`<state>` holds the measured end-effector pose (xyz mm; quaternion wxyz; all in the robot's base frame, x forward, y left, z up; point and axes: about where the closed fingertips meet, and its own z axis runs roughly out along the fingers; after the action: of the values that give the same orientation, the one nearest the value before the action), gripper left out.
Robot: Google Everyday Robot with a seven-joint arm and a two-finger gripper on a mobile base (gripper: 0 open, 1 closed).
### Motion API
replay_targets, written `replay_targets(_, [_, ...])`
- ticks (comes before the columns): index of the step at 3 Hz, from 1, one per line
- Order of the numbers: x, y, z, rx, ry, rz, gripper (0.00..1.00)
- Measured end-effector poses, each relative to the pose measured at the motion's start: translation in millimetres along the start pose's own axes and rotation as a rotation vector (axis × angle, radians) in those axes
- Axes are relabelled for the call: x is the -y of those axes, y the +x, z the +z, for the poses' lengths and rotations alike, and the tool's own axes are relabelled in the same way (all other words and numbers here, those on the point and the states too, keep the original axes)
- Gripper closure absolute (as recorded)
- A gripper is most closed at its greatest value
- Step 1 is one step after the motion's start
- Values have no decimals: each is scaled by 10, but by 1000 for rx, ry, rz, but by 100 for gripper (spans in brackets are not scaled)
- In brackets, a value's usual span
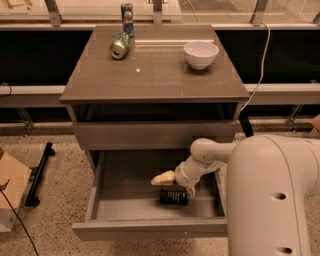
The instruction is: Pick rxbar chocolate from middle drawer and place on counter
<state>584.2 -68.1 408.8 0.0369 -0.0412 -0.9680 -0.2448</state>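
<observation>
The rxbar chocolate [173, 196], a small black bar, lies flat on the floor of the open middle drawer [125, 197], right of centre. My gripper [176, 185] reaches down into the drawer from the right and hangs directly over the bar's back edge. It is open, with one pale finger [163, 178] to the bar's left and the other finger [191, 190] at its right. The bar rests on the drawer floor, not lifted. The counter [155, 75] is the grey-brown top slab above.
On the counter stand a white bowl [200, 54] at back right, a green soda can [119, 45] lying on its side and an upright can [127, 13] at back left. My white arm body [272, 195] fills the lower right. A cardboard box [11, 190] sits on the floor at left.
</observation>
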Motion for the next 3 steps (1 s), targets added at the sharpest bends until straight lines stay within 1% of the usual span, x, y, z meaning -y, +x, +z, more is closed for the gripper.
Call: replay_targets(3, [90, -25, 340, -47, 13, 60, 0])
